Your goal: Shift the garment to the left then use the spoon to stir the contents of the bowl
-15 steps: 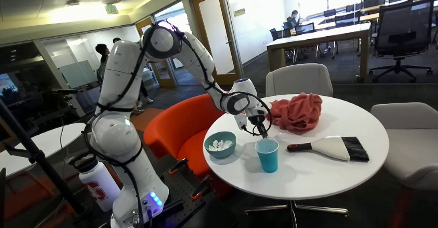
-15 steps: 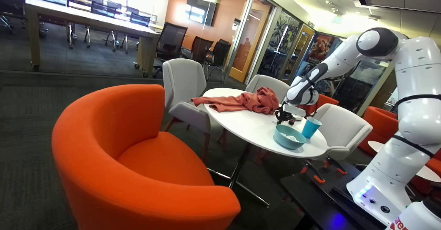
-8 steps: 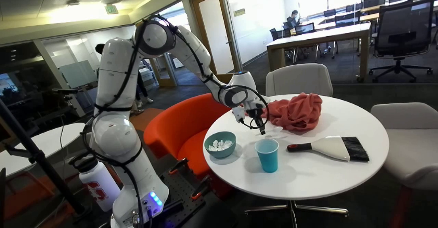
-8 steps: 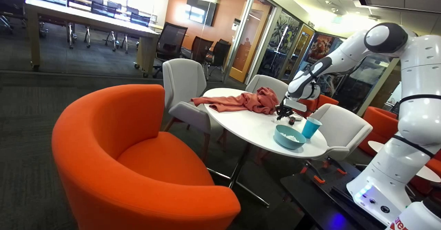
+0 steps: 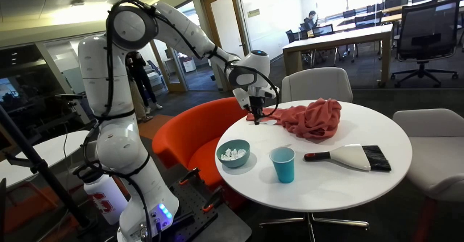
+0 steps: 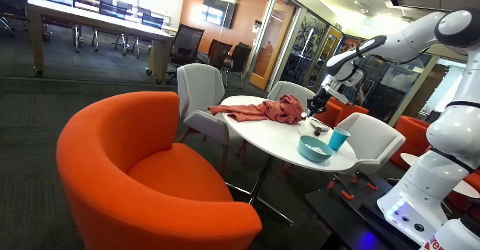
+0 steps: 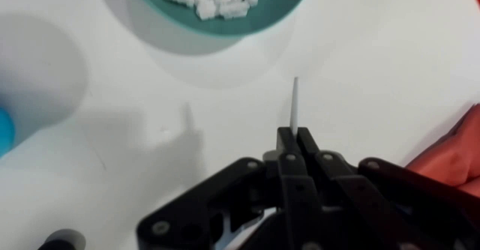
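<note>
My gripper [image 5: 256, 121] is shut on a white plastic spoon [image 5: 270, 122] and holds it above the table; the gripper also shows in an exterior view [image 6: 310, 112]. In the wrist view the spoon's thin handle [image 7: 294, 104] sticks out between the fingertips [image 7: 293, 132]; the rest is hidden behind the gripper. The teal bowl [image 5: 235, 164] with white pieces [image 5: 232, 154] stands at the table's edge. It is ahead of the fingertips in the wrist view [image 7: 228, 30]. The red garment [image 5: 315, 120] lies crumpled on the table, also at the right of the wrist view [image 7: 457, 160].
A blue cup [image 5: 284, 167] stands near the bowl, also in an exterior view [image 6: 338, 139]. A brush [image 5: 348, 156] with a black handle lies beside the cup. The round white table [image 5: 326, 193] has chairs around it, including an orange one [image 5: 195, 133].
My gripper has risen from low over the table behind the cup, carrying the spoon up and back toward the robot's base. The garment, bowl, cup and brush have not moved.
</note>
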Controlling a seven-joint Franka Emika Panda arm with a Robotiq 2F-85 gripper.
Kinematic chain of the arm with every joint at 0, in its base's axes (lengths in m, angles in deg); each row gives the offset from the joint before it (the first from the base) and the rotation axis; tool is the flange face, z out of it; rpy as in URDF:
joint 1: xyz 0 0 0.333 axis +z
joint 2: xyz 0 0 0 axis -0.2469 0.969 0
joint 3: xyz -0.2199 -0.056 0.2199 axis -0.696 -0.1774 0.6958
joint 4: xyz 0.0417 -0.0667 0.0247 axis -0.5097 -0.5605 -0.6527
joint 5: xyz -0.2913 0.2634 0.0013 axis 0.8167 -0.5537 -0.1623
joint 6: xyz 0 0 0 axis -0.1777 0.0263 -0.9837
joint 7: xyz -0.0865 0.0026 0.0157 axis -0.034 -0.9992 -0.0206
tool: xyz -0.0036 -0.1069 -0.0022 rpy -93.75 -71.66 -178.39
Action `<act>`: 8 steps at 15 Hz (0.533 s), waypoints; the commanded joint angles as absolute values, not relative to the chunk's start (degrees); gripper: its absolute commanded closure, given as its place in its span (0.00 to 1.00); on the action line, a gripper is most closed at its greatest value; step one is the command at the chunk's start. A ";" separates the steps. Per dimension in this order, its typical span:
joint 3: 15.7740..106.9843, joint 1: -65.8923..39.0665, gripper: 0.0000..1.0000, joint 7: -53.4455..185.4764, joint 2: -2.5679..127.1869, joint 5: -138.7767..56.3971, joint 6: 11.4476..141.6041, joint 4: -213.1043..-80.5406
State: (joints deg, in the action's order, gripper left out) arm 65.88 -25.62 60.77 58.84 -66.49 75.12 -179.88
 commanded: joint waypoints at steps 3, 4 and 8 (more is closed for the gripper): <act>63.76 -24.30 0.95 59.22 56.60 -66.80 70.36 -179.80; 63.76 -24.29 0.95 59.22 56.62 -66.80 70.36 -179.84; 64.07 -25.95 0.99 58.35 56.51 -76.91 64.51 -178.13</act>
State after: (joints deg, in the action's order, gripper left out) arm 64.96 -25.48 59.36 56.88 -69.59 70.41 -179.97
